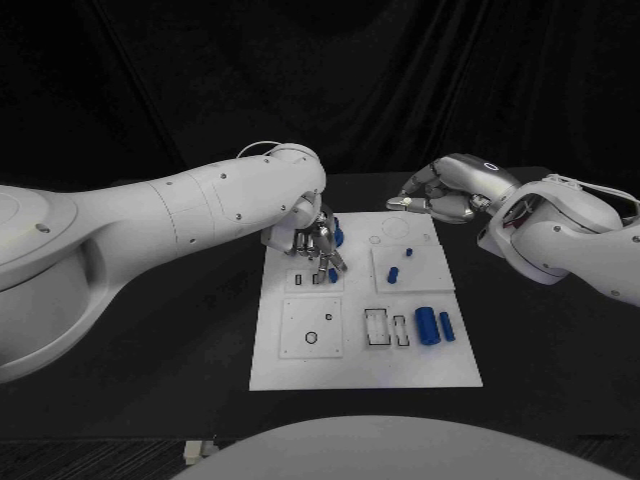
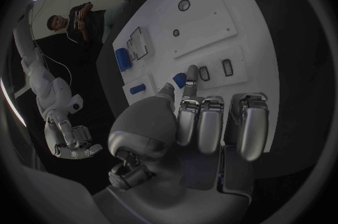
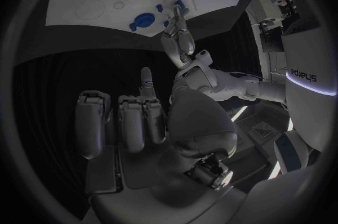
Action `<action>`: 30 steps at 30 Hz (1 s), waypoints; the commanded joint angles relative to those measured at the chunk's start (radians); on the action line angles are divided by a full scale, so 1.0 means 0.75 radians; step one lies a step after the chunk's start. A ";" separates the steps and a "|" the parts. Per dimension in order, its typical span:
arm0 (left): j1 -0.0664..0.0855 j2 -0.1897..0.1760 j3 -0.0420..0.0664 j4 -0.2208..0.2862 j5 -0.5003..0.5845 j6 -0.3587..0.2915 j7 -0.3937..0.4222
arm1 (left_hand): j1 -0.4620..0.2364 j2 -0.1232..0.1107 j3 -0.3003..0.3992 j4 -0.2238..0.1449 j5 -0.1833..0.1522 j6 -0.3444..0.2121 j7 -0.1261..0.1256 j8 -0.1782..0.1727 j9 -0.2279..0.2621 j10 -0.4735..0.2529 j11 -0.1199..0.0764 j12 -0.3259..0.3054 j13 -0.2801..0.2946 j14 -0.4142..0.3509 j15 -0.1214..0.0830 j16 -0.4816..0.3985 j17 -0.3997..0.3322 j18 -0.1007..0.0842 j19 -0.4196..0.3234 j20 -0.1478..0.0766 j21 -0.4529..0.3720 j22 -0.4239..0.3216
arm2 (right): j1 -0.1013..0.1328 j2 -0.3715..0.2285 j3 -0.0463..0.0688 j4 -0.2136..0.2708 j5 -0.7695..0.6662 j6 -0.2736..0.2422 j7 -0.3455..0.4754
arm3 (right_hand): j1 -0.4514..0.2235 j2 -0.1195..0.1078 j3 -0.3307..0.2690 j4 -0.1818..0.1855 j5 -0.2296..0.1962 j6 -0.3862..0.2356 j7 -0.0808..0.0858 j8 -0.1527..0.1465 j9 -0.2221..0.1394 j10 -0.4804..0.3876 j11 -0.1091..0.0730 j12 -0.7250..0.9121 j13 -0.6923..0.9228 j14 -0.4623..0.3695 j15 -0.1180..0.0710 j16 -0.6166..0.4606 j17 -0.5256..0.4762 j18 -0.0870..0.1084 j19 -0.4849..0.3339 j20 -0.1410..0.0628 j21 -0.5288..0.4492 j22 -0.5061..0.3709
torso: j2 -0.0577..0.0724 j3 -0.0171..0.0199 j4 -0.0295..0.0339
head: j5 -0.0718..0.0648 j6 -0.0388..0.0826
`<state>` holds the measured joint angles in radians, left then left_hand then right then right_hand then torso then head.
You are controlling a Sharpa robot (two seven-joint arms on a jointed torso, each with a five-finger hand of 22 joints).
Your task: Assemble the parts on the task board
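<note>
Black cloth hangs behind our black table, and on it lies the white task board with blue parts scattered over it: two long cylinders lying side by side near its right edge and a short peg nearer the middle. Our left hand reaches down onto the board's far left area, thumb and a fingertip spread on either side of a small blue part, the other fingers hanging slightly curled beside it. Our right hand hovers just past the board's far edge, fingers curled in and holding nothing.
</note>
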<state>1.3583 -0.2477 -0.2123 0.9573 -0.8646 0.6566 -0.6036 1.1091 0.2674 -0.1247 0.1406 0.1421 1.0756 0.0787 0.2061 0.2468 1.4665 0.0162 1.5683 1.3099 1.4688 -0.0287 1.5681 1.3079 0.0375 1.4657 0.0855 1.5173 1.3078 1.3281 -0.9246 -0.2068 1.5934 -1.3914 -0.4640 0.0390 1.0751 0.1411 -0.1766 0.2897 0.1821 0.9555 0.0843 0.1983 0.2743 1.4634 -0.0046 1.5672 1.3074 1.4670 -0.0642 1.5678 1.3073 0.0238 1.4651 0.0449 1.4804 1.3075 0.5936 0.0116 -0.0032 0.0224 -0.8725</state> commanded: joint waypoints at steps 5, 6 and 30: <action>-0.007 0.007 0.001 -0.007 0.003 -0.014 0.014 | 0.004 -0.014 0.009 -0.008 0.005 0.004 0.002 -0.012 0.002 0.139 -0.006 0.003 0.348 0.136 -0.009 0.004 0.351 -0.007 0.001 -0.010 -0.007 0.190 | 0.001 0.001 0.001 -0.002 -0.001 0.013 -0.026 | 0.015 0.003 -0.008 -0.002 0.009 -0.004 0.007 0.001 0.002 0.143 0.009 0.005 0.351 0.138 0.008 0.004 0.351 0.003 0.069 0.011 -0.009 0.305 | -0.001 -0.0003 -0.0003 | -0.001 0.000; -0.007 0.008 0.001 -0.008 0.003 -0.015 0.014 | 0.004 -0.014 0.011 -0.009 0.003 0.003 0.003 -0.014 0.002 0.139 -0.006 0.003 0.348 0.136 -0.009 0.004 0.351 -0.007 0.000 -0.010 -0.007 0.190 | 0.001 0.002 0.001 -0.003 -0.001 0.014 -0.026 | 0.017 0.003 -0.008 -0.002 0.010 -0.004 0.007 0.001 0.002 0.143 0.009 0.005 0.351 0.138 0.009 0.004 0.351 0.004 0.067 0.011 -0.012 0.305 | -0.001 -0.0003 -0.0001 | -0.002 0.000; -0.022 0.012 0.001 -0.013 0.003 -0.026 0.018 | 0.066 -0.045 0.111 -0.112 0.096 -0.001 0.003 -0.065 0.011 0.139 -0.008 0.003 0.348 0.136 -0.011 0.004 0.351 -0.006 -0.004 -0.012 -0.016 0.187 | 0.000 -0.002 0.001 -0.003 -0.001 0.023 -0.028 | 0.040 0.004 -0.016 -0.003 0.016 -0.001 0.008 0.003 0.003 0.143 0.012 0.005 0.351 0.138 0.011 0.004 0.351 0.005 0.063 0.013 -0.019 0.302 | -0.001 -0.0008 -0.0004 | -0.006 0.000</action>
<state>1.3446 -0.2411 -0.2123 0.9468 -0.8648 0.6455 -0.6025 1.1467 0.2301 -0.0460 0.0619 0.2055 1.0755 0.0788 0.1626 0.2535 1.4667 0.0165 1.5682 1.3098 1.4655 -0.0317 1.5681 1.3076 0.0374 1.4620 0.0819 1.5096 1.3078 1.3281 -0.9254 -0.2068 1.5913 -1.3911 -0.4523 0.0345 1.0962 0.1436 -0.1848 0.2869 0.1896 0.9555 0.0843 0.1983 0.2759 1.4666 -0.0015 1.5672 1.3073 1.4670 -0.0642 1.5678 1.3073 0.0239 1.4687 0.0485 1.4707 1.3073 0.5928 0.0109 -0.0034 0.0170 -0.8725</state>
